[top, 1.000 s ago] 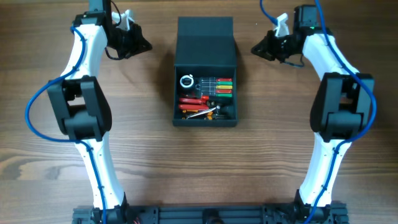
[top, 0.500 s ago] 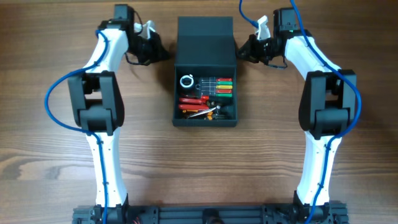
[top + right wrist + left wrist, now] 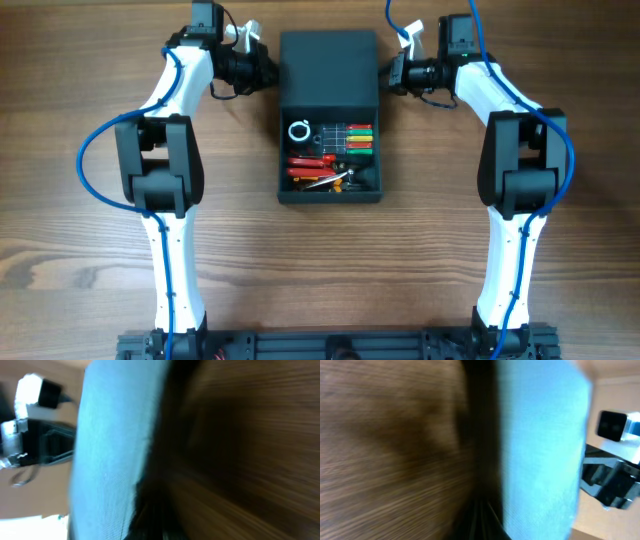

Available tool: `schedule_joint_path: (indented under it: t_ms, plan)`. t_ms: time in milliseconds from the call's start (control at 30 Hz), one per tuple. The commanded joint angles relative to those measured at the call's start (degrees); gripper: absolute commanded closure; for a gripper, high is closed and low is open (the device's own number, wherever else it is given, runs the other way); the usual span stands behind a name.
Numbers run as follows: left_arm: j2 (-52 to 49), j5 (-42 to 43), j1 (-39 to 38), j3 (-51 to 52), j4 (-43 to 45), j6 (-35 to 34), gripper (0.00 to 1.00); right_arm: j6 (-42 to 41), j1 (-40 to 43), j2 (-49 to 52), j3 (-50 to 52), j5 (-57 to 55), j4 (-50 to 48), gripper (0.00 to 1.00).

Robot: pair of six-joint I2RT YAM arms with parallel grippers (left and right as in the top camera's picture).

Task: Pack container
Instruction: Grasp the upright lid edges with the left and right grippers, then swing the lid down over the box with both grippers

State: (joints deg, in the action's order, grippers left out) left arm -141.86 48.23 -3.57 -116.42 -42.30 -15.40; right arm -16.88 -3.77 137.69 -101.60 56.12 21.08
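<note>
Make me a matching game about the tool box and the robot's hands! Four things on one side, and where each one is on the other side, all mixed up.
Things:
1. white ring
2. lid
3. left gripper
4. right gripper

Places:
a. by the lid's right edge
b. inside the container, in its far-left corner
c. by the lid's left edge
d. swung open at the container's far side

Pairs: 1-b, 2-d, 3-c, 4-a
</note>
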Motion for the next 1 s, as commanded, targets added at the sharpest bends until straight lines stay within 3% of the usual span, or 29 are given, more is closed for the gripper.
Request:
schedule_joint_path:
  t_ms: [0, 167, 433, 600, 733, 967]
  plan:
    - [-1.01, 10.56, 0.79, -0.11, 0.96, -0.55, 0.96, -3.23, -0.48, 0.39, 0.02, 11.76, -2.1, 0.96]
    - [0.11, 13.46, 1.51, -0.11, 0.42, -1.81, 0.96, -3.3, -0.44, -2.27, 0.02, 11.41, -1.22, 0.96]
    - [12.41, 6.21, 1.44, -0.11, -4.52, -1.57, 0.96, -2.54, -0.46, -16.61, 0.02, -2.12, 4.76, 0.96]
    - [20.96, 2.49, 1.33, -0.11, -12.85, -1.36, 0.96, 1.33, -1.03, -25.44, 0.02, -11.32, 13.88, 0.96]
    - [29.68, -8.09, 0.68, -0.11, -25.44, -0.98, 0.96, 6.56, -3.04, -30.29, 0.04, -18.88, 25.18, 0.95]
    - [40.85, -18.29, -1.11, -0.11, -38.25, 2.12, 0.96, 8.13, -8.5, -40.33, 0.04, -34.29, 30.64, 0.96]
